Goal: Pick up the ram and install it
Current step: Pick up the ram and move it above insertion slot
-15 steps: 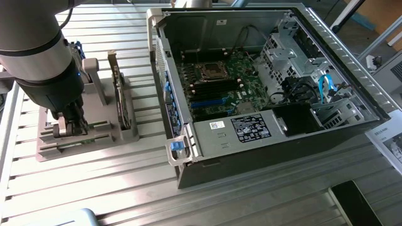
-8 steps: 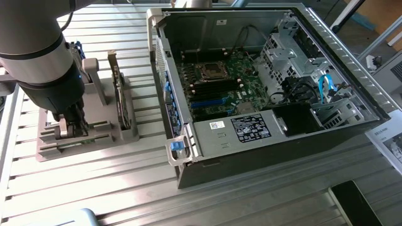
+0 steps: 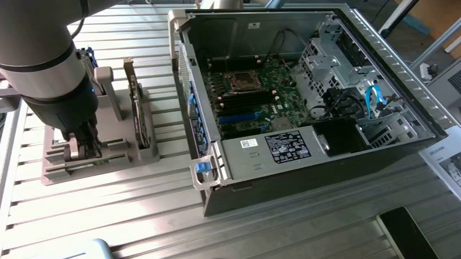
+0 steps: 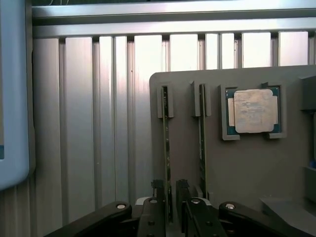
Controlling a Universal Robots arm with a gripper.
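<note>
Two thin green ram sticks stand on edge in slots of a grey holder (image 4: 237, 168). My gripper (image 4: 170, 197) is down over the holder, with its dark fingers (image 4: 158, 195) on either side of one ram stick (image 4: 167, 143) and open narrowly around it. The stick still sits in its slot. The second ram stick (image 4: 202, 143) stands parallel beside it, apart from the fingers. In the exterior view the gripper (image 3: 81, 148) reaches down into the holder (image 3: 101, 162) at the exterior view's left, and the arm hides the sticks there.
A square silver processor (image 4: 254, 111) lies in a recess of the holder. A taller expansion card (image 3: 137, 108) stands upright at the holder's edge. The open computer case (image 3: 403, 81) with its motherboard (image 3: 252, 97) lies to the exterior view's right on the ribbed metal table (image 3: 129, 216).
</note>
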